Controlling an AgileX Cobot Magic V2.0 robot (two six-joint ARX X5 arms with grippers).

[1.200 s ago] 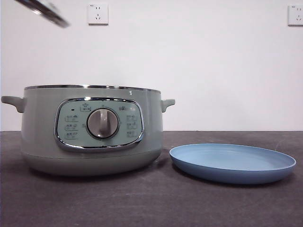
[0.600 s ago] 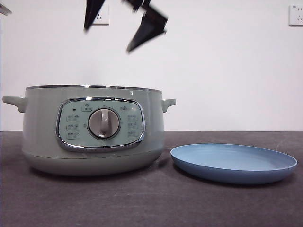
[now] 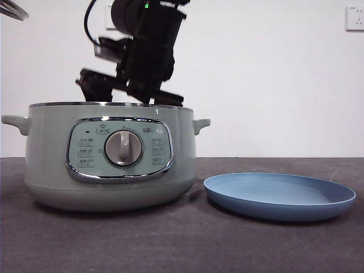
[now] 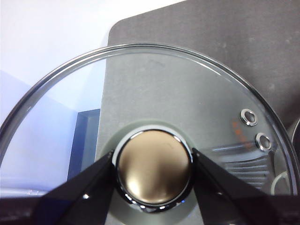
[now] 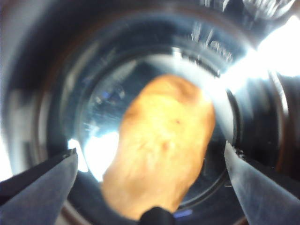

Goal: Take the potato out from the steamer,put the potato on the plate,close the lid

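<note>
The pale green steamer [image 3: 51,153] stands open at the left of the table. The orange-brown potato [image 5: 161,150] lies on its shiny inner floor and is hidden in the front view. My right gripper [image 5: 150,151] is open, with one jaw on each side of the potato and apart from it. In the front view it [image 3: 131,94] hangs at the steamer's rim. My left gripper [image 4: 152,157] is shut on the knob [image 4: 153,178] of the glass lid [image 4: 164,84] and holds it up in the air. The lid's edge [image 3: 11,8] shows at the top left corner. The light-blue plate [image 3: 278,196] lies to the right of the steamer.
The steamer's inner wall [image 5: 56,84] rings the potato closely. The dark table [image 3: 182,244] runs in front of the steamer and plate. A white wall with sockets [image 3: 355,17] stands behind.
My right arm has come down from the top of the picture to the steamer's open mouth. The lid has drawn off to the top left corner.
</note>
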